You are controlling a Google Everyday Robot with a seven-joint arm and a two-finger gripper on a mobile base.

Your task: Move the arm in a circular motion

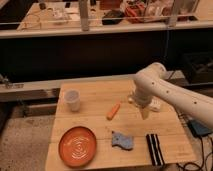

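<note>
There is one bench point(95, 125), and six loose things lie on it, one of each kind: one white cup point(73, 100), one small orange stick-shaped piece point(113, 111), one round orange plate point(77, 146), one blue lumpy piece point(122, 141), one flat black-and-white striped thing point(154, 149), and one whitish thing point(157, 105) that is partly hidden behind the arm. There is one arm point(172, 94), cream-white, and it ends in one hand point(144, 113). The hand hangs over the right part of the bench, in front of the whitish thing.
</note>
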